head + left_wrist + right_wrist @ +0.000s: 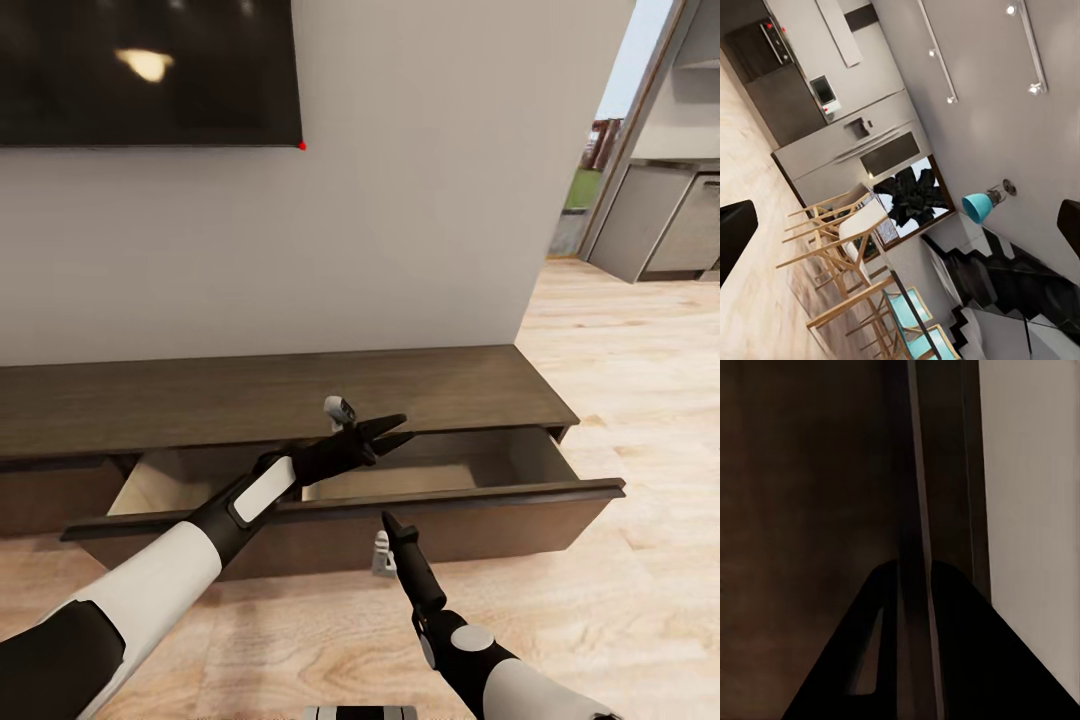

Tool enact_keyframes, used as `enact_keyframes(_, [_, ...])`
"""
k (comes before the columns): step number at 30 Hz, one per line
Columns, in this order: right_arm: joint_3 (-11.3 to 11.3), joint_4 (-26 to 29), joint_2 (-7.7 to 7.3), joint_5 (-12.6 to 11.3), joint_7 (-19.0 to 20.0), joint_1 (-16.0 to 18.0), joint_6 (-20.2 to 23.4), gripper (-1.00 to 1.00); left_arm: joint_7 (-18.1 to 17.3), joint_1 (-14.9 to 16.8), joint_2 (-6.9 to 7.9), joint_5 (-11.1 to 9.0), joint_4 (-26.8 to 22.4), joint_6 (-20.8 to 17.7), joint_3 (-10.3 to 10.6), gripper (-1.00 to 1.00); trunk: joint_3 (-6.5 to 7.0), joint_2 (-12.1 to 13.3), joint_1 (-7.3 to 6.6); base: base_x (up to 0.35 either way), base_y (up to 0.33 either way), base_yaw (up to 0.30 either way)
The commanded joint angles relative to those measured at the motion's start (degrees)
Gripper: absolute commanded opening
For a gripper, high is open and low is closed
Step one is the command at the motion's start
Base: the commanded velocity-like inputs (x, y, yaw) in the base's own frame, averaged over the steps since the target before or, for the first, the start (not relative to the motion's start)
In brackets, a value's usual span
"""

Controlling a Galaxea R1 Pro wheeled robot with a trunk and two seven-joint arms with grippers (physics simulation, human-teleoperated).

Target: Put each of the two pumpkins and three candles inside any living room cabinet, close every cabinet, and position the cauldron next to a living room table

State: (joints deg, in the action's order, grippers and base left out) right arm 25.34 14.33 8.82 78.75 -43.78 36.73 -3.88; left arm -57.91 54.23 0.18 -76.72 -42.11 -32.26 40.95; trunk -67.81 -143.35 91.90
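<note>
Cabinet (250, 395): long low dark-brown unit under the wall screen (150, 70); one drawer (470, 500) pulled well out; no pumpkin or candle visible in what shows of its inside.
Left gripper (398, 430): over the open drawer; fingers spread and released, nothing between them.
Right gripper (388, 520): fingertips at the drawer front's top edge; the wrist view shows that edge running between dark fingers; grip or mere contact, cannot tell.
Risk: a push to shut now could catch the left arm, which lies across the drawer; an off-centre push might skew it.
</note>
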Motion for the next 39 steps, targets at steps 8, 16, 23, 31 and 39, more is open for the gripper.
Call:
enact_keyframes(8, [0.2, 0.7, 0.00, 0.4, 0.1, 0.0, -0.5, -1.00, 0.0, 0.0, -0.01, 0.0, 0.0, -0.1, 0.0, 1.00, 0.01, 0.0, -0.01, -0.066, 0.000, 0.000])
enact_keyframes(16, [0.2, 0.7, -0.12, 0.4, 0.1, 0.0, -0.6, -1.00, 0.0, 0.0, -0.01, 0.0, 0.0, -0.1, 0.0, 1.00, 0.01, 0.0, -0.01, -0.316, 0.000, 0.000])
enact_keyframes(23, [0.2, 0.7, -0.07, 0.4, 0.0, 0.0, -0.5, -1.00, 0.0, 0.0, 0.05, 0.0, 0.2, 0.0, 0.0, 1.00, 0.01, 0.0, -0.01, -0.082, 0.000, 0.000])
enact_keyframes(31, [-0.1, 0.7, -0.06, 0.4, 0.1, 0.0, -0.5, -1.00, 0.0, 0.0, 0.01, 0.0, 0.2, 0.0, 0.0, 1.00, 0.01, 0.0, -0.01, 0.000, 0.000, 0.000])
enact_keyframes(39, [0.0, 0.7, 0.17, 0.4, 0.1, 0.0, -0.3, -1.00, 0.0, 0.0, -0.01, 0.0, 0.1, 0.0, 0.0, 1.00, 0.01, 0.0, -0.01, -0.091, 0.000, 0.000])
